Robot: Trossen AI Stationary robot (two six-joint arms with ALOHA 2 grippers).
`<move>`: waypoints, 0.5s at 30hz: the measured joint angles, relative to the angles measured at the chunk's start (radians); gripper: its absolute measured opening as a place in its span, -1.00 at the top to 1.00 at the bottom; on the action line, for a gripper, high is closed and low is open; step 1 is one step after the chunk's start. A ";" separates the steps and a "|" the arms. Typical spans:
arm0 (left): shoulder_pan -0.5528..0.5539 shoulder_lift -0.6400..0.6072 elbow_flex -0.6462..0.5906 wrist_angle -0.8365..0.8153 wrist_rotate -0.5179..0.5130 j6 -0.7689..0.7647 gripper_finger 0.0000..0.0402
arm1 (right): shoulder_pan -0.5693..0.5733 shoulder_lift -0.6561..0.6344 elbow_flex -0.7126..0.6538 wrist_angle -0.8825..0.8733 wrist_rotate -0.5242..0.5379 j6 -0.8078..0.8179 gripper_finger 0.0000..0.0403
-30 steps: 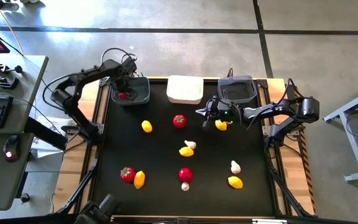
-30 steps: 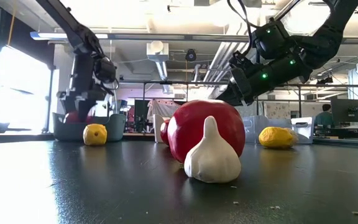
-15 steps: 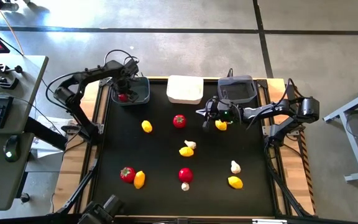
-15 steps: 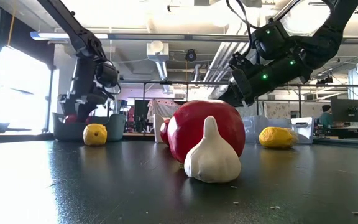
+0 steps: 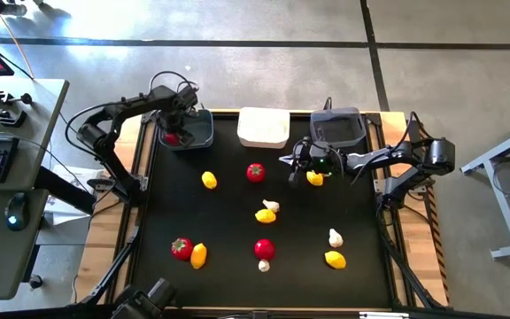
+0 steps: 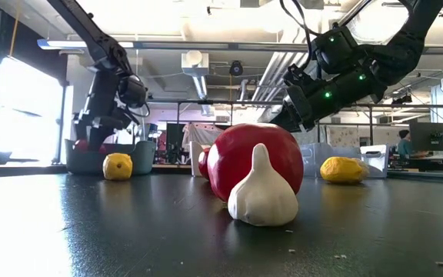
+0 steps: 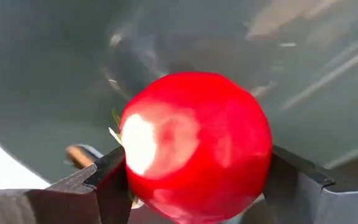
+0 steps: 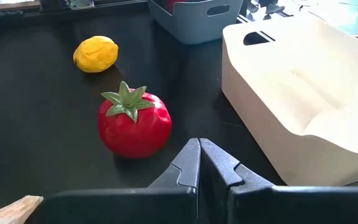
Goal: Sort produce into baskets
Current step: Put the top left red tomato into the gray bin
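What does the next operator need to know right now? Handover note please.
Left pincer: shut on a tomato, inside the left grey basket; not released yet.
Right pincer: shut, empty, low over the mat beside a lemon, in front of the right grey basket.
White basket sits between the grey ones; I can see a garlic bulb in it.
Done: only that tomato and one garlic bulb have reached a basket.
Left on the mat: three tomatoes, e.g., five lemons and three garlic bulbs, e.g..
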 joint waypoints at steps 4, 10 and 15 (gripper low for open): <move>-0.001 0.000 0.032 0.001 -0.025 0.000 -0.23 | 0.000 0.000 0.000 0.000 0.000 0.000 1.00; -0.001 0.000 0.054 0.021 -0.029 0.007 -0.24 | 0.000 0.000 0.000 0.000 0.000 0.000 1.00; -0.001 0.008 0.054 0.026 -0.031 -0.023 -0.41 | 0.000 0.000 0.000 0.000 0.000 0.000 1.00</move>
